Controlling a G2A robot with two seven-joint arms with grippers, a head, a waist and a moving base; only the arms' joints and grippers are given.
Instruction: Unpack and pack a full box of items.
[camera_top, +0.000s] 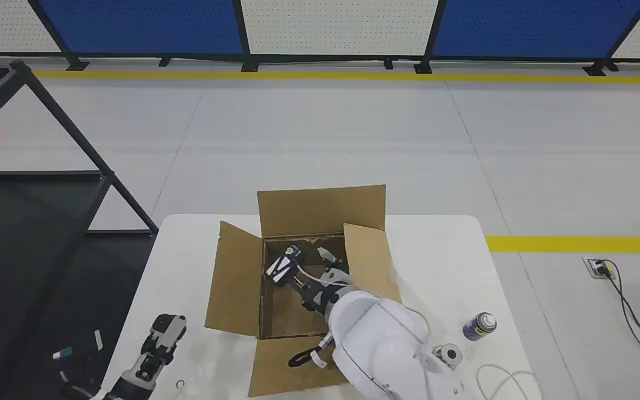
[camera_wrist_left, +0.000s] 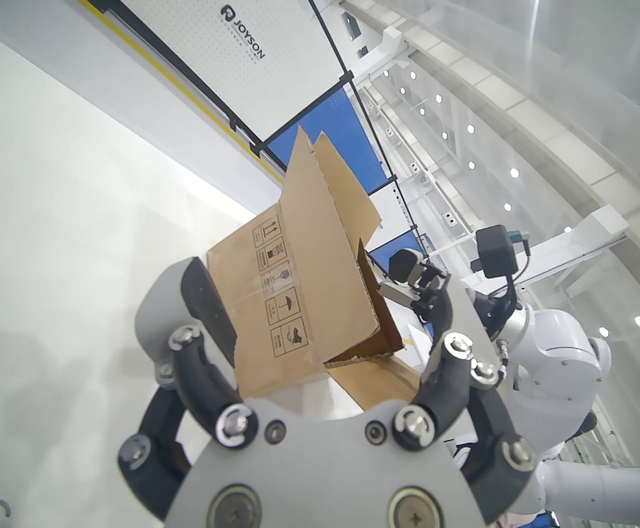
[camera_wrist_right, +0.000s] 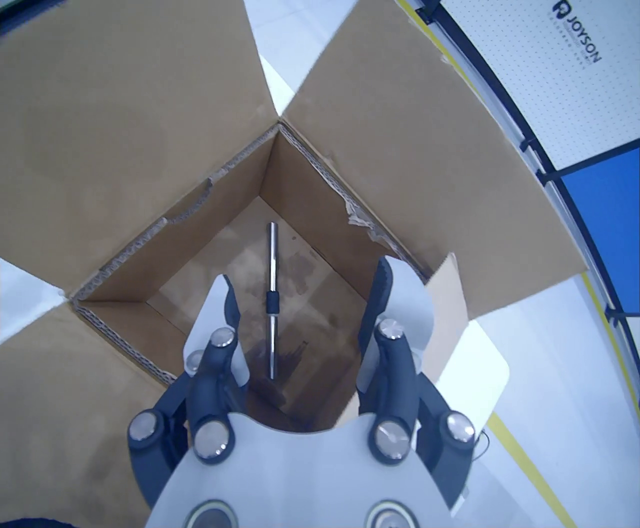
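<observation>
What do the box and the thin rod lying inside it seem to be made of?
Box: brown corrugated cardboard, matte; fluted layers show at its cut edges. Rod: probably polished metal, from its silver glint; the black band at its middle may be rubber or plastic.

Left gripper (camera_wrist_left: 320, 295) gapes empty, its 2 fingers framing the box (camera_wrist_left: 310, 225); right gripper (camera_wrist_left: 417, 290) sits just past a flap.
</observation>
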